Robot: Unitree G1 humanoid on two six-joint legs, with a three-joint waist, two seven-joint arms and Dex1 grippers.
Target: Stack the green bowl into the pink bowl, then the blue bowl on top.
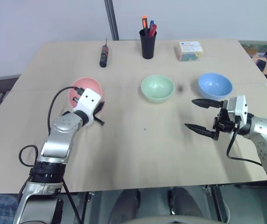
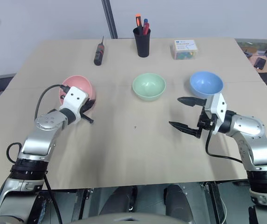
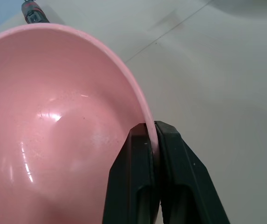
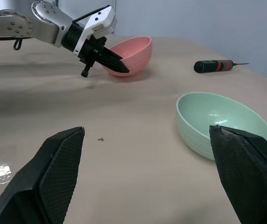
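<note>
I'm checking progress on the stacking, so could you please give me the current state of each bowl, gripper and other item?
pink bowl: upright, empty, rim pinched by left gripper.
green bowl: upright, empty, unstacked, untouched.
blue bowl: upright, empty, unstacked.
left gripper: fingers shut on pink bowl's rim.
right gripper: fingers open, holding nothing.
black cup: upright, holding pens.
screwdriver: lying flat.
small box: closed, lying flat.

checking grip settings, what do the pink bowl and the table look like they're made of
Pink bowl: probably plastic, smooth and glossy; light glints on its inner wall, and the thin rim sits pinched in the left pincer. Table: likely laminate or coated board, pale beige, matte with a faint sheen; a seam line crosses it.
</note>
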